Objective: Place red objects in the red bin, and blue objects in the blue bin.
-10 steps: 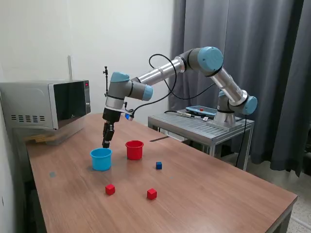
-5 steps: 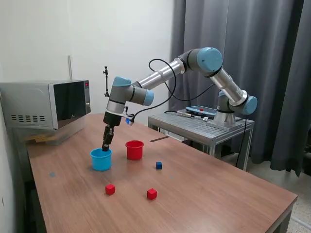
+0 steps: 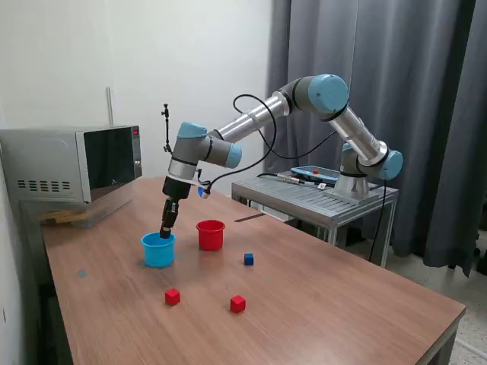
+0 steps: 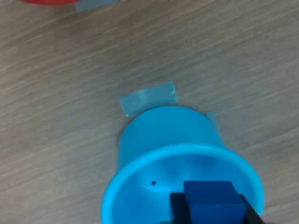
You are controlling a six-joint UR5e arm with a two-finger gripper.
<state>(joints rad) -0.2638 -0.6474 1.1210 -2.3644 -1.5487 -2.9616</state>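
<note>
Blue cube (image 4: 209, 203) sits clamped between the gripper (image 3: 165, 230) fingers, right over the blue cup (image 3: 158, 249). Red cup (image 3: 211, 235) stands just beside.

The wrist view's edge cuts off the blue cube (image 4: 209, 203), the gripper (image 4: 212, 215) and the blue bin's (image 4: 159, 135) rim — the red bin (image 4: 44, 1) is a sliver.

Reaches down with arm (image 3: 259, 114) extended, gripper (image 3: 165, 230) pointing downward just above the blue bin (image 3: 158, 249), fingers (image 4: 177, 207) clamped on a blue cube (image 4: 212, 202).
</note>
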